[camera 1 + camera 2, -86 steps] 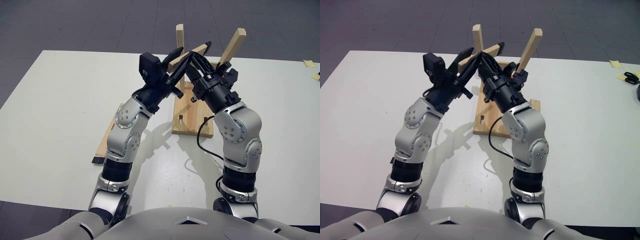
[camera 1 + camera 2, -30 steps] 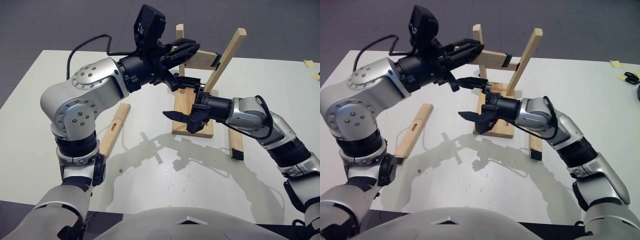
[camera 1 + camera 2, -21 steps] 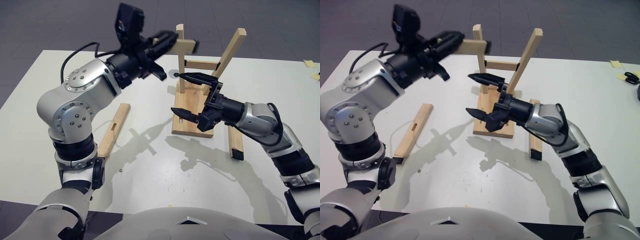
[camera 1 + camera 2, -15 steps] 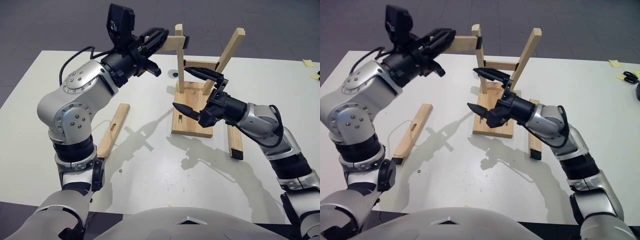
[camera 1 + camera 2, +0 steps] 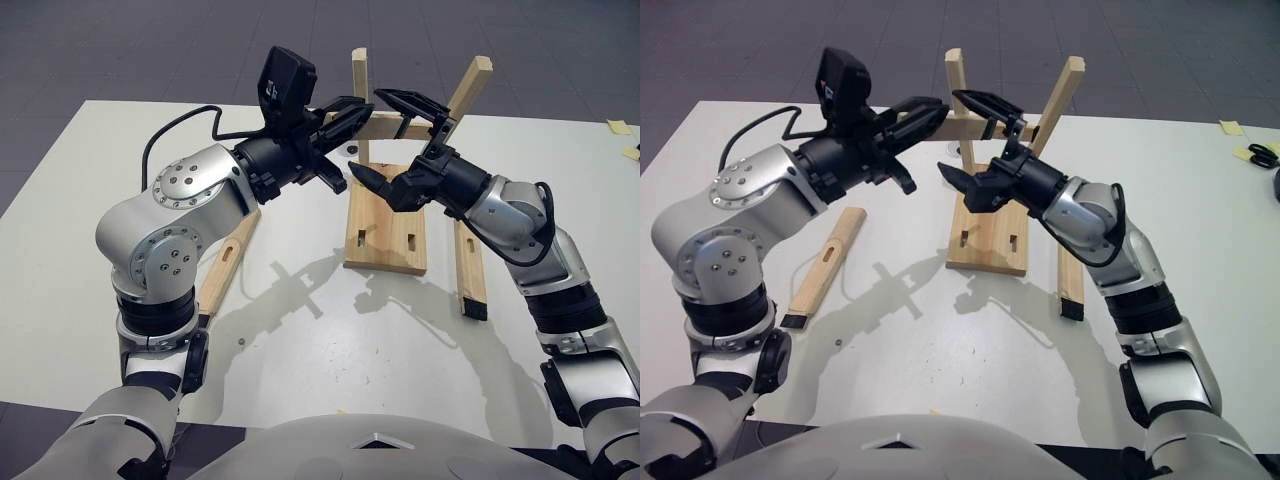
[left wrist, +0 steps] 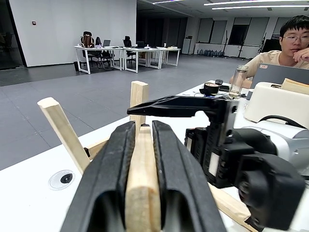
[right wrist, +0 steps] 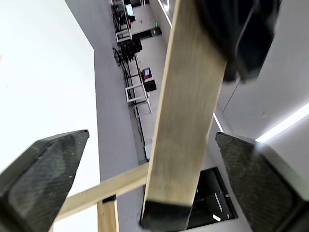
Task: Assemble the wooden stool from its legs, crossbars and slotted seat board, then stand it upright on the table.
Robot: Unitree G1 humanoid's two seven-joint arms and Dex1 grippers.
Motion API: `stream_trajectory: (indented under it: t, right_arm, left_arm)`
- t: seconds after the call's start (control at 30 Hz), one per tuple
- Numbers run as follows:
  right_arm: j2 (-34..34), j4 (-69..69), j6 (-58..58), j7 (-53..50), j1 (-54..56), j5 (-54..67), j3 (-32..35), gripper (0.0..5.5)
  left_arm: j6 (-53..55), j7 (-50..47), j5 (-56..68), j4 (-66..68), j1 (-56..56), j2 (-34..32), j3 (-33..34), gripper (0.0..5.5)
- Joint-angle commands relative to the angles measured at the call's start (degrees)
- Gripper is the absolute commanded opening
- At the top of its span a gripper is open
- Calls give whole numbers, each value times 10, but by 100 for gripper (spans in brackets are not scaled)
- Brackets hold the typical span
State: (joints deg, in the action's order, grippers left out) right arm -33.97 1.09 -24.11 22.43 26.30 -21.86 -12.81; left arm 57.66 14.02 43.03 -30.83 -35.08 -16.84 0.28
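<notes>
Crossbar swung back toward legs, left jaws clenching it, right jaws spread (white table, grey floor).

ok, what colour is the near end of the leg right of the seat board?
Black tip on pale wood leg; best in left eye view.

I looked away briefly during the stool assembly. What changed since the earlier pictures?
The left claw swung its crossbar away leftward, then back to the standing legs. The right claw, open, rose to straddle it. Seat board and loose pieces stayed put.
</notes>
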Motion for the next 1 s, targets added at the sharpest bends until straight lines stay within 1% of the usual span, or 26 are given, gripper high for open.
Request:
stream_trajectory:
  t: [0.03,0.17,0.3,0.43,0.57,0.83,1.0]
  right_arm:
    - [2,-3,32,17,-17,7,6,417]
    - [13,11,50,20,-27,19,7,357]
    - [28,28,71,19,-36,31,10,286]
    - [70,63,128,25,-56,71,3,220]
    - [97,96,178,37,-71,100,-6,157]
    - [121,136,223,49,-82,118,-32,151]
    - [131,173,274,81,-91,166,-53,151]
  left_arm:
    - [2,2,1,-7,1,-2,-3,42]
    - [-5,-2,-3,-2,-3,7,-2,42]
    - [-25,-14,-12,9,-14,29,-1,42]
    - [-56,-28,-29,32,-31,61,5,42]
    - [-74,-32,-38,42,-35,75,8,42]
    - [-88,-41,-48,54,-32,95,6,42]
    - [-101,-44,-57,65,-32,107,5,42]
